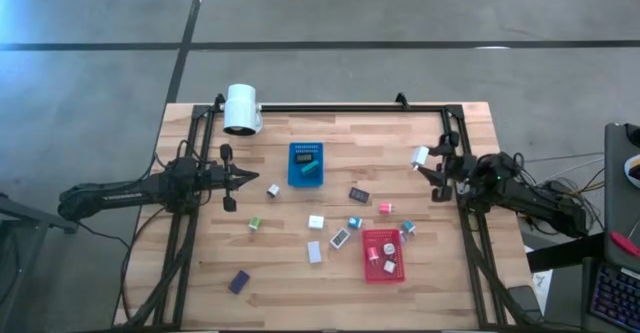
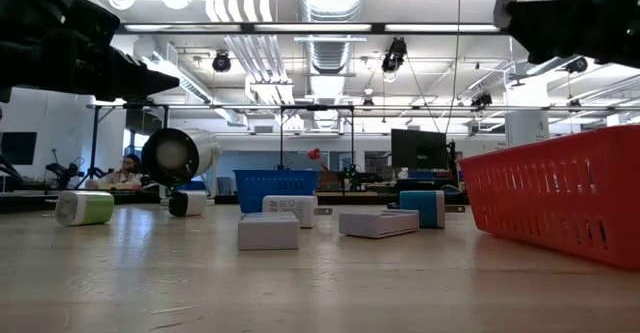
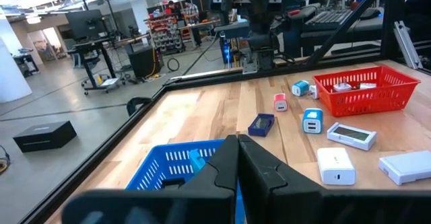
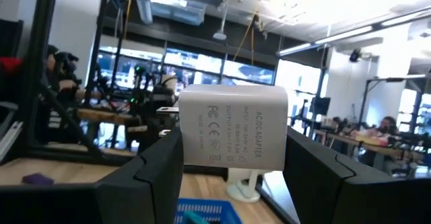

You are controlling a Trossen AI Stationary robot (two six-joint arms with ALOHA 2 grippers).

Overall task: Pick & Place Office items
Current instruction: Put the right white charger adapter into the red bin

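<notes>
Transport is the step in hand: right end effector [image 4: 232,160] is clamped on a white adapter [image 4: 232,135], high near the surface's [image 1: 200,273] right edge. Next comes lowering it into a tray, probably red [image 1: 383,270]. Left end effector [image 1: 236,181] hovers together, empty.

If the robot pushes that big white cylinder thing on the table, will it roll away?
Probably not. The white cylinder is held up on a stand near the table's far edge, and its round end shows in the low view, so a sideways push would likely slide or tip it. It looks hollow, so it may be light for its size. A push along its length would likely do the same.
</notes>
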